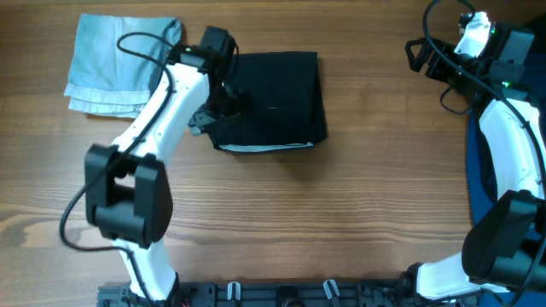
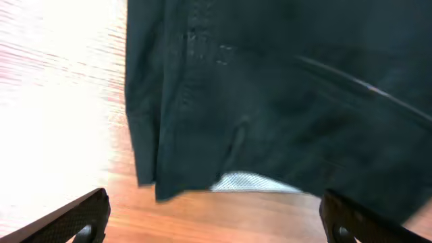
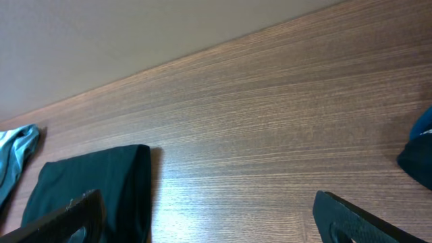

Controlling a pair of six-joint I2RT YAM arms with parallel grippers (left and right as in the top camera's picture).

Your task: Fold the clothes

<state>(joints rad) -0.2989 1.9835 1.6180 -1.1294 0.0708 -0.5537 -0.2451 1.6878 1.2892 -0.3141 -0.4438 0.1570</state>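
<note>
The black shorts-like garment lies folded in a rough square at the table's back middle, with a white inner strip along its near edge. It also shows in the left wrist view, strip at its edge, and in the right wrist view. My left gripper is open and empty at the garment's left edge, well above the wood; its jaws stand wide apart. My right gripper is open and empty at the back right, well away from the black garment; its jaws are wide.
A folded pale blue garment lies at the back left, its edge visible in the right wrist view. Navy cloth lies along the right table edge under the right arm, a corner showing in the right wrist view.
</note>
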